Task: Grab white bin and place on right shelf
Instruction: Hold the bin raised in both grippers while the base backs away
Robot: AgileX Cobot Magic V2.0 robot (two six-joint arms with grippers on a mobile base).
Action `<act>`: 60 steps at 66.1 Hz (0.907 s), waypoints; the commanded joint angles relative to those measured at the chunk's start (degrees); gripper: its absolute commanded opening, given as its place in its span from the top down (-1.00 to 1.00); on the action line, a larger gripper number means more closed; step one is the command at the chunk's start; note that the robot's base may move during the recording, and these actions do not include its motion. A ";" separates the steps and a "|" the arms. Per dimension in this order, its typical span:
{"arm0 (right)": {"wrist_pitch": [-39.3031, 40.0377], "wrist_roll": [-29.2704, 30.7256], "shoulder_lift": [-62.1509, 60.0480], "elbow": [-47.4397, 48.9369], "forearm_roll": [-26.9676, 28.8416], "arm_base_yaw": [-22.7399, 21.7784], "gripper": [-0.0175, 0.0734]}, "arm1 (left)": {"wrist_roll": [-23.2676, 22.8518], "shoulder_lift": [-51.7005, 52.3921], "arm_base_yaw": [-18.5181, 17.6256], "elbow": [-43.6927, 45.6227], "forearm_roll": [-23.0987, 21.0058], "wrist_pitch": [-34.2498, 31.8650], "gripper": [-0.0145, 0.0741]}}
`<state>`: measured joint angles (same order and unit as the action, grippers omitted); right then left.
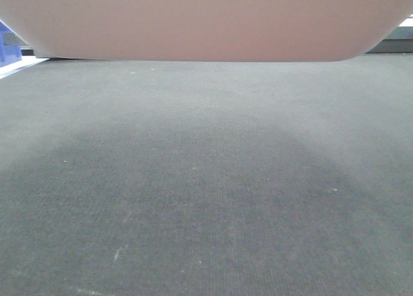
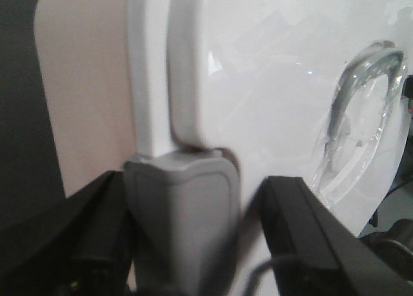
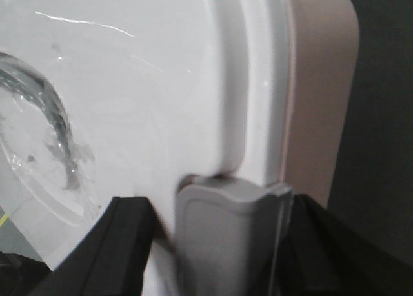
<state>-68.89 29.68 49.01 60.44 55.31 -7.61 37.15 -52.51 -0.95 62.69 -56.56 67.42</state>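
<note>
White bin point(image 1: 193, 22) held above grey carpet point(image 1: 206, 180), lid up, long axis running L–R across front view. L gripper point(image 2: 187, 244) clamped on white bin at grey L-end latch point(image 2: 181, 206); R gripper point(image 3: 219, 251) likewise at R-end latch point(image 3: 226, 225). Blue bin point(image 1: 8, 41) noted far left.

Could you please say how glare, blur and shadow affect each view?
Front view: the white bin is a soft blur above a broad dim shadow on the grey carpet. Left wrist view: glare washes out the glossy lid; the left claw is smeared. Right wrist view: bright streaks on the lid; the right claw is soft.
</note>
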 commanded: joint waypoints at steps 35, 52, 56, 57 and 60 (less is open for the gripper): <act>-2.40 0.43 -0.54 2.11 11.01 0.49 -0.35 | 0.81 0.98 -0.98 2.10 -12.60 2.71 0.06; -2.40 0.43 -0.54 2.11 11.01 0.49 -0.35 | 0.81 1.63 -0.98 2.10 -12.60 2.94 0.06; -2.40 0.43 -0.54 2.11 11.01 0.49 -0.35 | 0.81 1.63 -0.98 2.10 -12.60 2.94 0.06; -2.40 0.43 -0.54 2.11 11.01 0.49 -0.35 | 0.81 1.63 -0.98 2.10 -12.60 2.94 0.06; -2.40 0.43 -0.54 2.11 11.01 0.49 -0.35 | 0.81 1.63 -0.98 2.10 -12.60 2.94 0.06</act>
<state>-68.89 29.78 49.01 60.44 55.31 -7.61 37.15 -51.84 -0.82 62.69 -56.56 67.32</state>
